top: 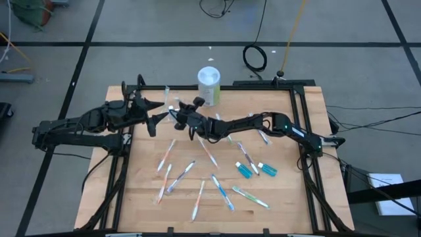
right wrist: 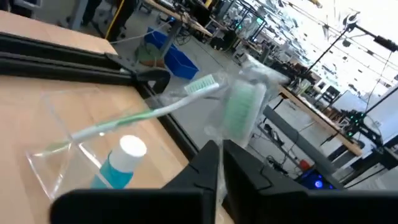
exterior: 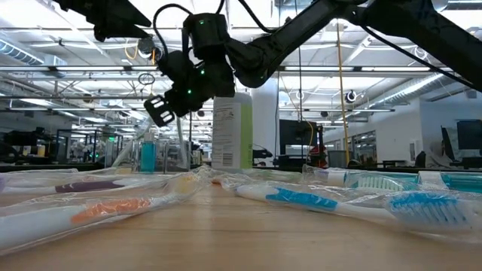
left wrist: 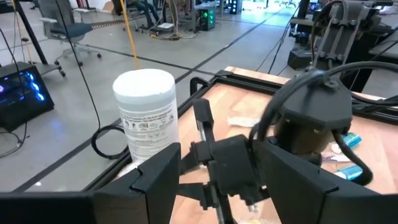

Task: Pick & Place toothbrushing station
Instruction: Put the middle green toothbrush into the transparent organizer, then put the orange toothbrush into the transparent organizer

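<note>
Fingers of the left gripper [top: 155, 116] spread wide and empty over the far left of the wooden bench [top: 283, 197], facing the right gripper [right wrist: 219, 149], its fingers pressed nearly together just short of a wrapped green brush head [right wrist: 241, 111], grip on it not clear. Right at them, a small clear plastic pack [right wrist: 56, 155] with a blue white-capped tube [right wrist: 118, 165] and a green toothbrush [right wrist: 149, 115] inside. Farther right, a white wipes canister [top: 209, 85] upright at the far edge, wrapped toothbrushes [top: 179, 176] scattered mid-bench, two blue tubes [top: 245, 170] beside them.
</note>
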You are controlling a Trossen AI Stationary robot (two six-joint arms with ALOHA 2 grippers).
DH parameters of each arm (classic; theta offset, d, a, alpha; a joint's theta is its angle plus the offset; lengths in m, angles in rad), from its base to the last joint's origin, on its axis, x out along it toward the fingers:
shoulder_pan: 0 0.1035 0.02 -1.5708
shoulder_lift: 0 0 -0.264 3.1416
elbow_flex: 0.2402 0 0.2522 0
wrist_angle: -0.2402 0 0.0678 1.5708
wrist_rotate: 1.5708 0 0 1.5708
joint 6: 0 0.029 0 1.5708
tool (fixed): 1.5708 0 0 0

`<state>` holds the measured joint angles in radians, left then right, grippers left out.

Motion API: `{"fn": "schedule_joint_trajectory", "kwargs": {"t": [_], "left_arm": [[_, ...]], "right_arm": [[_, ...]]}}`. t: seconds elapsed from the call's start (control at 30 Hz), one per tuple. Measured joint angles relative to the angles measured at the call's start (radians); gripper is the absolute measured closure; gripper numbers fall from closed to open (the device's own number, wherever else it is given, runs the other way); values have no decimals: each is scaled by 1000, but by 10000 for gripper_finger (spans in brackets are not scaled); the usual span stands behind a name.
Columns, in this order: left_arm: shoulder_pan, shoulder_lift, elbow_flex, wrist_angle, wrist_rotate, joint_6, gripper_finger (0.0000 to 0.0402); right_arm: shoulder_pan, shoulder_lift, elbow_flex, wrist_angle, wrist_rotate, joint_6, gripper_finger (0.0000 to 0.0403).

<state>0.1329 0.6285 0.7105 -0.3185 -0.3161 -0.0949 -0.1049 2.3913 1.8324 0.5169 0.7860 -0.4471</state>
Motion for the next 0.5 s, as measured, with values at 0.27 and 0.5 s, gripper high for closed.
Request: {"fn": "schedule_joint_trajectory", "kwargs": {"t": [0.27, 0.5], "left_arm": [[0, 0, 0, -29, 0, -22, 176], [0, 0, 0, -97, 8, -85, 176]], "right_arm": [[-16, 0, 0, -110, 9, 63, 300], [33, -53, 0, -325, 131, 17, 253]]}}
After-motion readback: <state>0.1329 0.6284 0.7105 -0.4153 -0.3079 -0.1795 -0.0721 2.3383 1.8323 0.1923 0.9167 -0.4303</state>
